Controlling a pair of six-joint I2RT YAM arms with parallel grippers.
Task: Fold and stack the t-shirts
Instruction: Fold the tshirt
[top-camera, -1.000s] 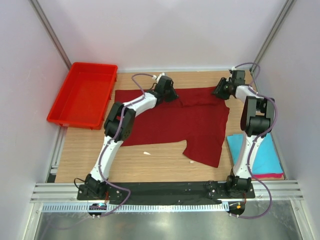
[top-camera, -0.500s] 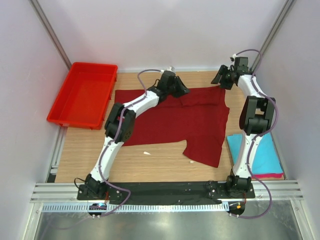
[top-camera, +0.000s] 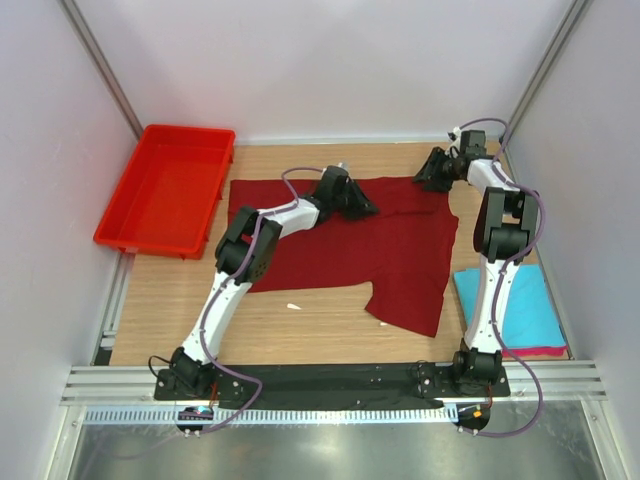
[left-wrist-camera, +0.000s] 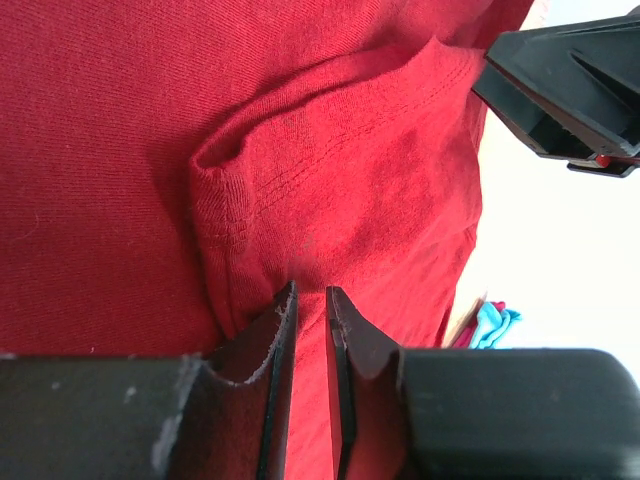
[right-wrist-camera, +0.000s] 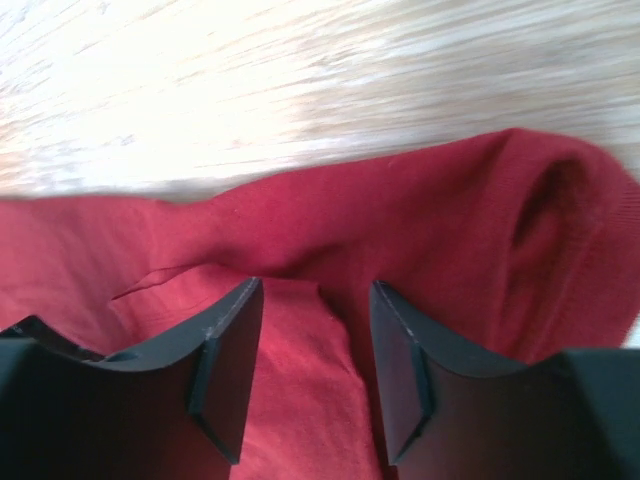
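Tray (top-camera: 165, 190) far left, off our path. Left gripper (left-wrist-camera: 310, 295): jaws nearly together, we read it as pinching a far-edge fold of maroon t-shirt (top-camera: 400, 250), spread mid-table, long axis left-right. Right gripper (right-wrist-camera: 315, 290): jaws apart, just over shirt's far-right corner. Turquoise t-shirt (top-camera: 530, 310) folded near right, nothing btwn.

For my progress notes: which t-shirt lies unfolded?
The dark red t-shirt, spread across the table; the turquoise t-shirt is a folded rectangle at the right, over a pink one.
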